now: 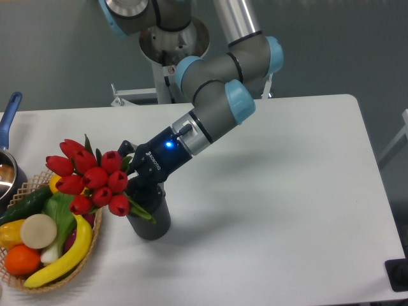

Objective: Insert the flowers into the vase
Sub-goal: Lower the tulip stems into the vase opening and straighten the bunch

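Note:
A bunch of red tulips, the flowers (90, 178), leans out to the left over the basket, its green stems running down to the right toward the vase mouth. The vase (150, 220) is a small dark grey ribbed cylinder standing upright on the white table. My gripper (136, 180) sits directly above the vase rim, shut on the flowers' stems. The stem ends and the vase opening are hidden behind the fingers and leaves, so I cannot tell how deep the stems reach.
A woven fruit basket (95, 239) with a banana (67, 255), an orange, a cucumber and other produce sits at the left edge, right beside the vase. A pot with a blue handle (9, 115) stands at the far left.

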`<state>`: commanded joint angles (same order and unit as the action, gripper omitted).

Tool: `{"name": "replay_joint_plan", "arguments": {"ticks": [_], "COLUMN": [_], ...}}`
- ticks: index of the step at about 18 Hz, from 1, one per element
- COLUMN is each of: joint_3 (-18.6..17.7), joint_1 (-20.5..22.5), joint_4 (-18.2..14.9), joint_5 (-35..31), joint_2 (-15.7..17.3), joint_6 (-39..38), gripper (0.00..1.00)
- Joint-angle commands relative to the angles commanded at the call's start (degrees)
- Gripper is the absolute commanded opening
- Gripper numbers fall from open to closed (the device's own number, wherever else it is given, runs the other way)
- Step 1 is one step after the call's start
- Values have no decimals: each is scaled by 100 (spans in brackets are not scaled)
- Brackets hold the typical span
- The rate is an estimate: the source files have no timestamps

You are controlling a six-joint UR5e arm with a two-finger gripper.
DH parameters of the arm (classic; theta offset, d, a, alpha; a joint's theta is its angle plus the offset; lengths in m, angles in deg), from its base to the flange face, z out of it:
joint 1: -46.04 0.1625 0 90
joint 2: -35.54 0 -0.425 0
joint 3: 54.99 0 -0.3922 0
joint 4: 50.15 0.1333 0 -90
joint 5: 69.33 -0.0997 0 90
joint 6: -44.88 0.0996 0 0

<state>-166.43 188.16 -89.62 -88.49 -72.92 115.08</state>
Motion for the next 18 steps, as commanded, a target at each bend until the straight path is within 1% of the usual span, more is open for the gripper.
{"name": "replay_joint_plan", "arguments": {"ticks": [2, 4, 5, 7, 9, 11, 12, 13, 18], "joint_3": [-106, -107, -106, -115, -124, -142, -159, -185, -379], "joint_1": [35, 70, 105, 167, 220, 281, 316, 334, 518], "joint_4": [-9, 0, 0, -9, -9, -17, -18, -18, -18], "joint_5": [-88, -89, -89, -89, -158, -168, -168, -168, -168], "joint_2": [-17, -61, -62, -62, -62, -53, -44, -35, 88], "joint_6": [186, 187, 187, 187, 187, 169, 152, 151, 151], "gripper": [24, 39, 44, 61, 80, 92, 97, 99, 100]}}
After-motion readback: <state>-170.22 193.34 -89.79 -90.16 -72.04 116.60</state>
